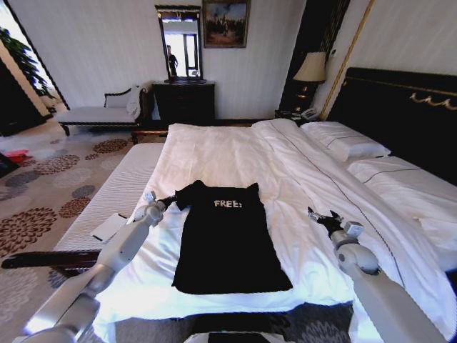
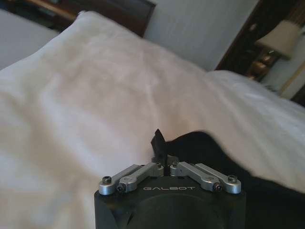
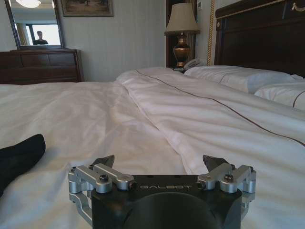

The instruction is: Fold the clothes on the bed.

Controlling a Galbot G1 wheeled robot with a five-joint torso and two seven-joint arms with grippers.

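Bed (image 1: 235, 153): white duvet spread flat. Black T-shirt (image 1: 227, 243) lies flat near the foot edge, lettering up. Left gripper (image 1: 171, 199) pinched shut on the shirt's left sleeve (image 1: 187, 193); first fold apparently starting. Right gripper (image 1: 321, 217) hovers off the shirt's right side, fingers wide. Next move likely needs the sleeve carried inward.

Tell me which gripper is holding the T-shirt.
The left gripper, shut on the T-shirt's sleeve. The right gripper is open above the bed.
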